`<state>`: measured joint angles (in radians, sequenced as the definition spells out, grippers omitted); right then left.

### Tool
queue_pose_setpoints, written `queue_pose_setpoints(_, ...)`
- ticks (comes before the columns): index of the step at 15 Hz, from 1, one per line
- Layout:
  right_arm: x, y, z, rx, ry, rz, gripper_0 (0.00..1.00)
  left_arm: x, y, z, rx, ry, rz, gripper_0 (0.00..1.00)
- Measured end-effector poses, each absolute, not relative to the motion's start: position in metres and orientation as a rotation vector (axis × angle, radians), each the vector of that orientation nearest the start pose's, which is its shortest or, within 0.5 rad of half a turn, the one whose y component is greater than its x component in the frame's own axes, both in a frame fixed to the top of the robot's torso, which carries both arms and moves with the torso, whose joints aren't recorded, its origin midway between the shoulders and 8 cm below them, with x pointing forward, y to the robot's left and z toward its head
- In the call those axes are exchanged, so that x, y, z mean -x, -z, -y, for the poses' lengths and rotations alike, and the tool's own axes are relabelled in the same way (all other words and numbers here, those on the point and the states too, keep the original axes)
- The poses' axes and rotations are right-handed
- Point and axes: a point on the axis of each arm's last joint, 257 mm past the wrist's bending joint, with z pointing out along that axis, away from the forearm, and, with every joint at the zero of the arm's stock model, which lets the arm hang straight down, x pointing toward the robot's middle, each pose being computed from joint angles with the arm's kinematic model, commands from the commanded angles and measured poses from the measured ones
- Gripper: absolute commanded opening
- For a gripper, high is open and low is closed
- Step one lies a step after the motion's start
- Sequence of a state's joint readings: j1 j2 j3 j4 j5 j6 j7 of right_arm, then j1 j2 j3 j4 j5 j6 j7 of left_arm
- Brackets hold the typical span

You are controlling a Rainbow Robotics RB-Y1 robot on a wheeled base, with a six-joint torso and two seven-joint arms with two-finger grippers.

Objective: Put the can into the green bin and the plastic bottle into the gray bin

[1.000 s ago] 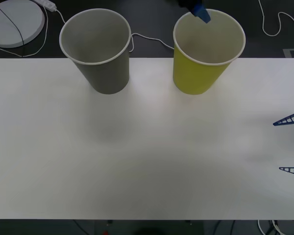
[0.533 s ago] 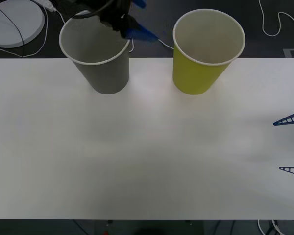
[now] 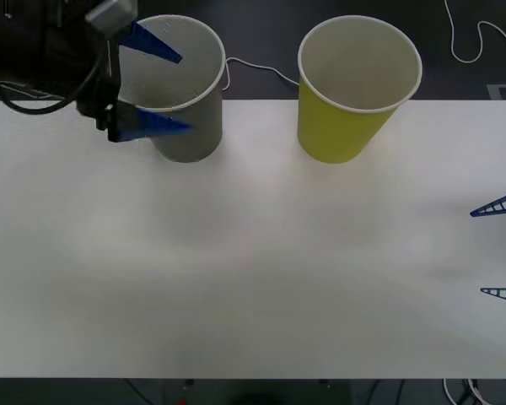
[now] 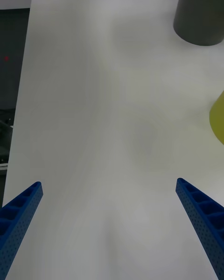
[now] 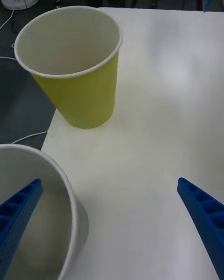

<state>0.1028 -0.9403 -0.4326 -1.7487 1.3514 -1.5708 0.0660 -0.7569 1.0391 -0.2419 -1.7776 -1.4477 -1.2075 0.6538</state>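
Note:
The gray bin [image 3: 185, 139] stands at the back left of the white table, and the green bin [image 3: 346, 126] at the back right. My left gripper [image 3: 185, 94] is open at the gray bin's left side, one finger over its rim and one beside its wall. Its wrist view shows the gray bin's rim [image 5: 70, 200] close by and the green bin [image 5: 84, 98] beyond, and no object shows in the parts of their pale insides that I see. My right gripper [image 3: 476, 253] waits open at the table's right edge. The can and the plastic bottle are out of view.
The white table [image 3: 253, 270] stretches bare in front of the bins. A white cable [image 3: 257, 67] runs behind them on the dark floor, and another [image 3: 481, 38] lies at the back right. The bins stand close to the table's far edge.
My left gripper swept from the green bin's back rim leftward past the gray bin's rim to that bin's left side. The right gripper has not moved.

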Motion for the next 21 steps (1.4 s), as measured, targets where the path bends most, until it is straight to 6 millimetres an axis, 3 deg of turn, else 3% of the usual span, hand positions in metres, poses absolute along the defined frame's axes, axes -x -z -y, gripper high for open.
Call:
queue_pose_setpoints(6, -0.332, 0.165, 0.333, 1.677, -0.306, -1.545, 1.00, -0.426, 0.062, -0.172, -1.625, 0.254, -1.440, 1.00)
queue_pose_setpoints(12, -0.332, 0.165, 0.333, 1.677, -0.306, -1.545, 1.00, -0.392, 0.096, -0.195, -1.718, 0.260, -1.379, 1.00)
queue_pose_setpoints(21, -0.332, 0.165, 0.333, 1.677, -0.306, -1.545, 1.00, -0.374, 0.141, -0.234, -1.772, 0.201, -1.407, 1.00)
